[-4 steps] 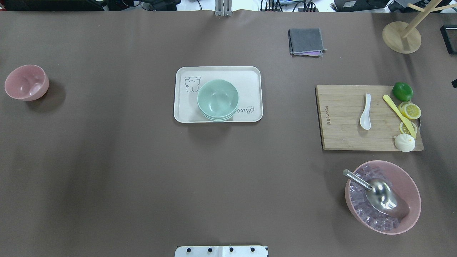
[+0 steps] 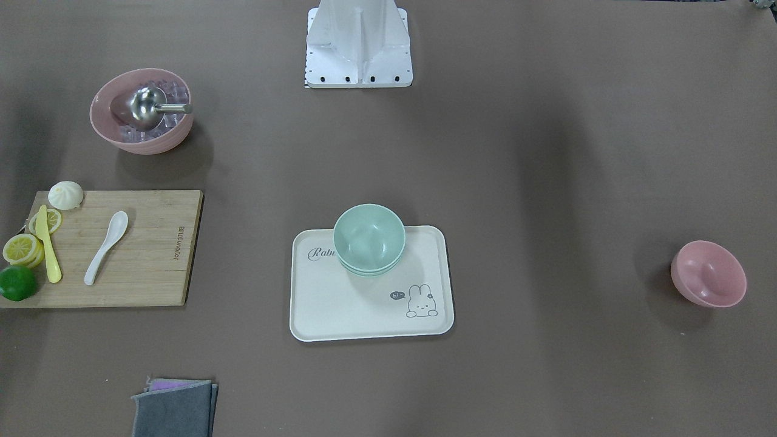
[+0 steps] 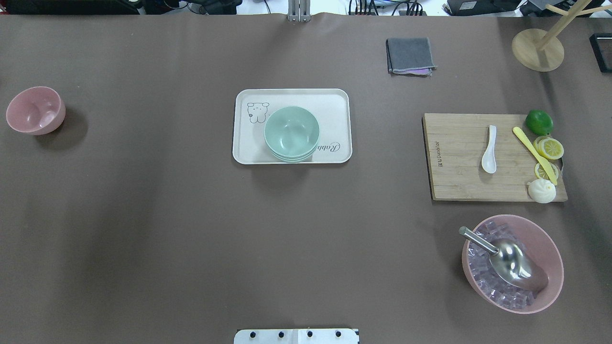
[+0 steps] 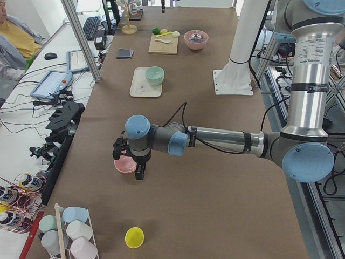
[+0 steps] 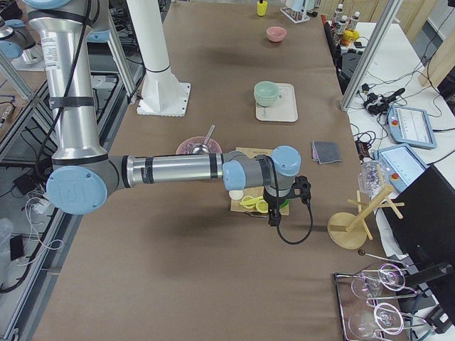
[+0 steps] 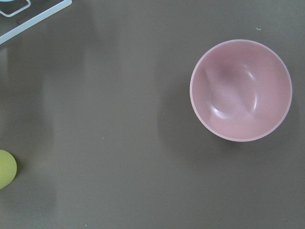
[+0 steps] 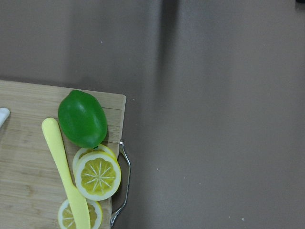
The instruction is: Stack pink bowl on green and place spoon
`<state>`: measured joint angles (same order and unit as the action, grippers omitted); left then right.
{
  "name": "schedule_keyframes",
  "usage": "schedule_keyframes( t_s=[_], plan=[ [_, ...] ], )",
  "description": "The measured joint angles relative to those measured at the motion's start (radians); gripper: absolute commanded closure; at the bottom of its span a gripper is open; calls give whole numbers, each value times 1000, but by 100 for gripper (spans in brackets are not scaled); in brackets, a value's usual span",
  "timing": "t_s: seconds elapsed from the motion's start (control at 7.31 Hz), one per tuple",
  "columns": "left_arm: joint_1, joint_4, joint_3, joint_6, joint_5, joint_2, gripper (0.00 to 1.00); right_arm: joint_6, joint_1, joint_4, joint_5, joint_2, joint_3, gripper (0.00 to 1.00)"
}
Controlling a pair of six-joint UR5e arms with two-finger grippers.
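Brown covering on the bench (image 3: 143, 239): matt, smooth, paper-like. The pink bowl (image 6: 240, 89): smooth, low sheen, soft highlights inside, plastic-looking. The green bowl (image 3: 291, 131): same satin finish. Cream tray (image 3: 334, 110): matt, with a printed line drawing. The cutting board (image 3: 459, 162): pale wood, straight grain, dull; thin metal wire handle (image 7: 125, 186) at one end. White spoon (image 3: 489, 150): glossy. The scoop (image 3: 514, 263): polished metal, mirror-bright, over clear glassy cubes (image 3: 497, 294). Grey cloth (image 3: 410, 54): soft fabric, dull. The lime (image 7: 82, 118): shiny skin. Yellow knife (image 7: 62, 167): matt plastic.
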<state>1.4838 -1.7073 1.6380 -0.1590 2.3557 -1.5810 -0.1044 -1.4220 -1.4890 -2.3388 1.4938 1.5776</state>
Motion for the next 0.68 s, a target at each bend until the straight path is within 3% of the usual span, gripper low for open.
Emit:
schedule_keyframes(
  t_s=[0.41, 0.68],
  plan=[
    [-9, -5, 2, 3, -3, -5, 1, 140, 0, -7, 47, 1, -6, 0],
    [-28, -12, 3, -13, 2, -7, 1, 152, 0, -9, 30, 8, -4, 0]
  ],
)
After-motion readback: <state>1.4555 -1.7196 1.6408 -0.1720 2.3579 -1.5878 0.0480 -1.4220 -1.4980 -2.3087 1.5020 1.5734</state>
